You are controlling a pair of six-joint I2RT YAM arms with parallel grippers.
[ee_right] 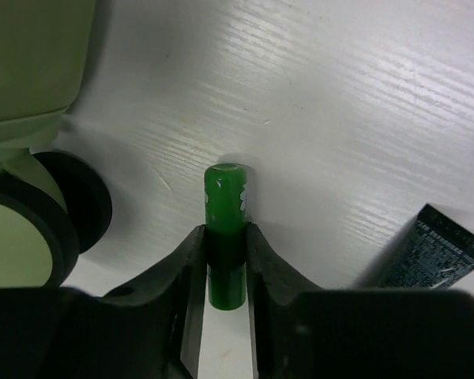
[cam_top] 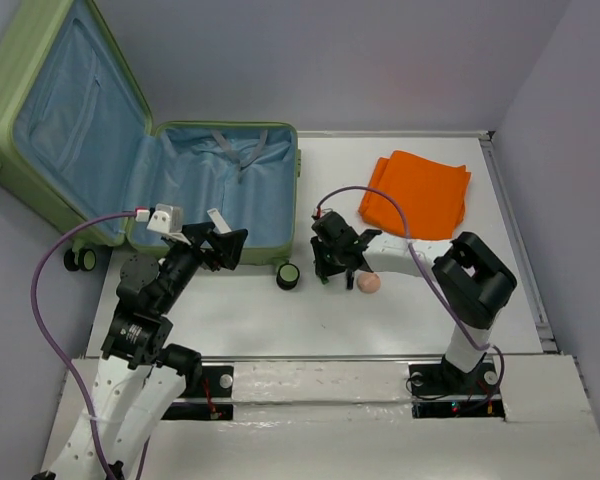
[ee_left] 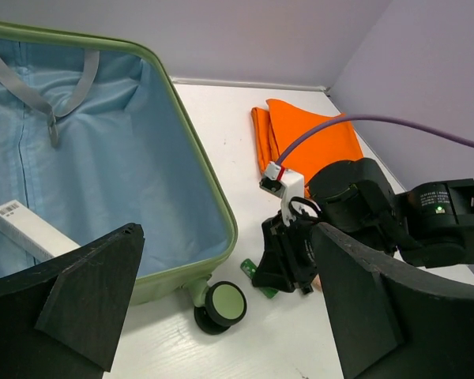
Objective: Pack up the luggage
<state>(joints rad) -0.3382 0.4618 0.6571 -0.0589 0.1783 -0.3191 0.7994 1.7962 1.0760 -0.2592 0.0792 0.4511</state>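
Observation:
The luggage [cam_top: 180, 180], a light-green suitcase with blue lining, lies open at the back left, lid leaning up. It also shows in the left wrist view [ee_left: 103, 158], with a white box [ee_left: 31, 230] inside. My left gripper [cam_top: 225, 245] is open and empty above the suitcase's near edge [ee_left: 225, 237]. My right gripper [cam_top: 332, 268] is low over the table, just right of the suitcase's caster wheel [cam_top: 288, 275]. Its jaws [ee_right: 225, 233] are shut on a small green tube [ee_right: 225, 193], held close to the table top. The tube's end shows in the left wrist view [ee_left: 257, 278].
A folded orange cloth [cam_top: 417, 193] lies at the back right. A peach-coloured ball [cam_top: 368, 283] sits just right of my right gripper. A black tube [ee_right: 438, 257] lies on the table near it. A raised rail [cam_top: 510, 230] runs along the table's right edge.

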